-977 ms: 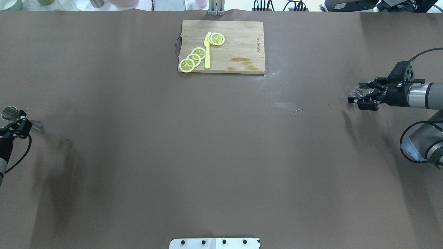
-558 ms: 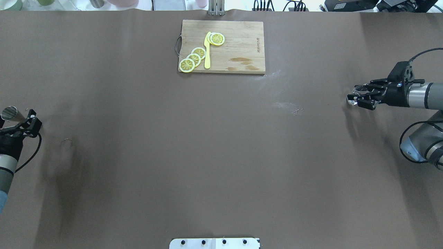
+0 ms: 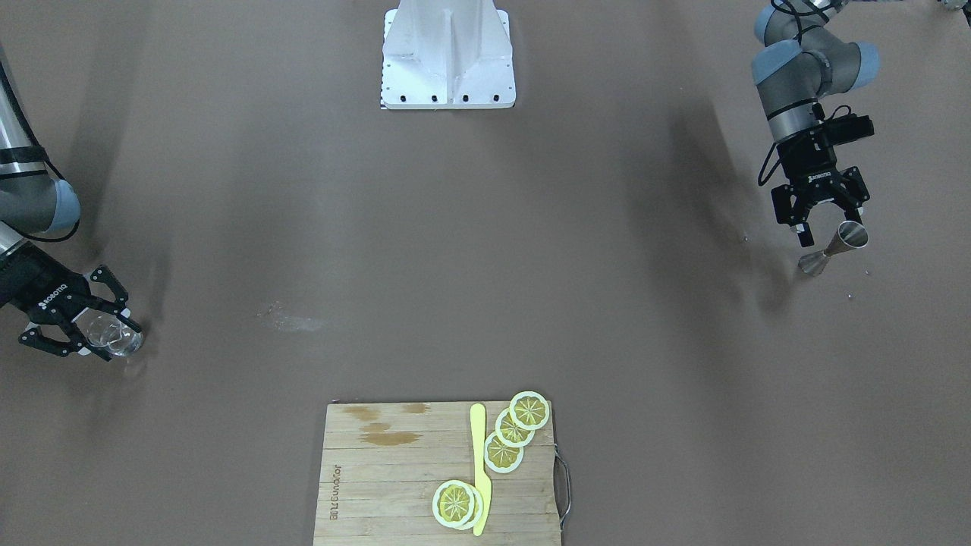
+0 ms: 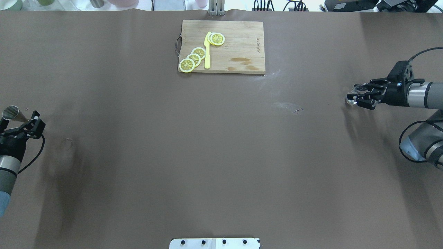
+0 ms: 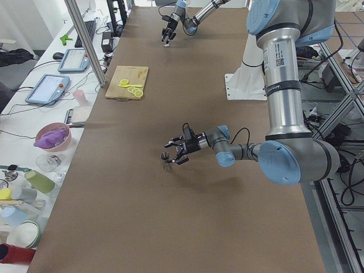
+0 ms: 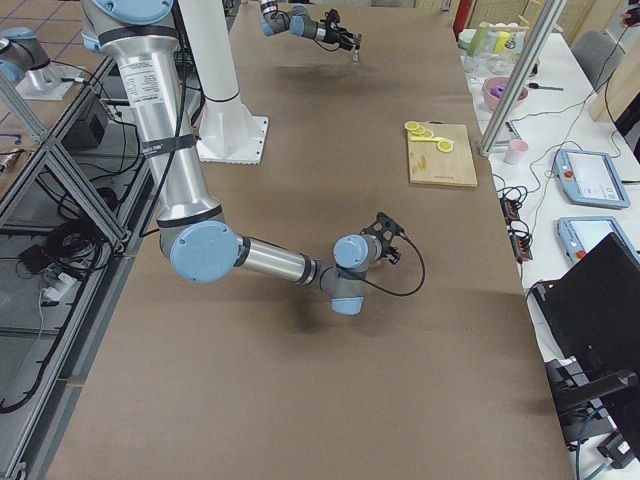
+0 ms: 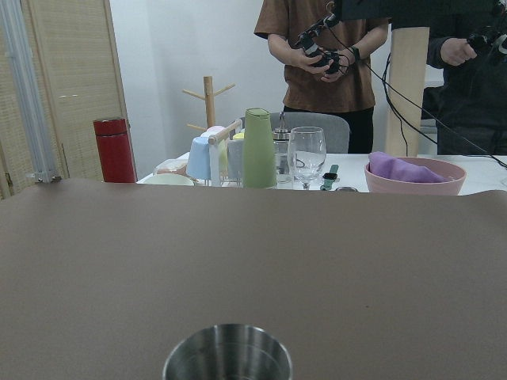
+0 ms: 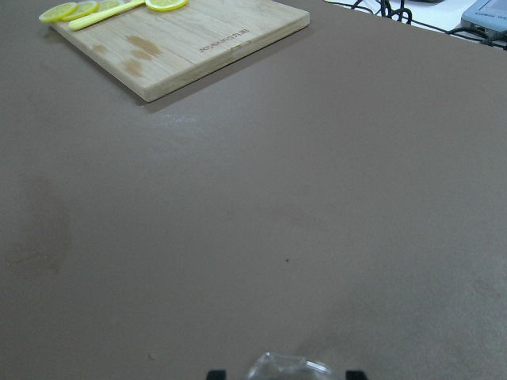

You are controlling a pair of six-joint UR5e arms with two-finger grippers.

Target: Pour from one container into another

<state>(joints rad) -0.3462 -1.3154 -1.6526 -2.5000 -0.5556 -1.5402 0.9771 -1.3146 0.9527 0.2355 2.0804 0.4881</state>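
The steel jigger [image 3: 834,249] [image 4: 12,113] stands upright at the table's left end. My left gripper [image 3: 828,225] [image 4: 19,123] is open just on the robot's side of it, with nothing between its fingers. The left wrist view shows only the jigger's rim [image 7: 227,356] at the bottom edge. At the table's right end the clear glass tumbler [image 3: 114,339] [image 4: 351,99] sits between the fingertips of my right gripper [image 3: 117,342] [image 4: 355,98], which looks shut on it, low over the table. The right wrist view catches the glass rim [image 8: 289,368].
A wooden cutting board [image 4: 238,45] lies at the far middle with lemon slices [image 4: 193,57] and a yellow knife [image 4: 207,52]. White residue [image 4: 285,104] marks the cloth. The robot base [image 3: 447,53] is at the near edge. People and a cluttered side table show beyond the far edge.
My left gripper, still open, has shifted slightly toward the table's middle. My right gripper has closed on the glass, which now sits at its fingertips.
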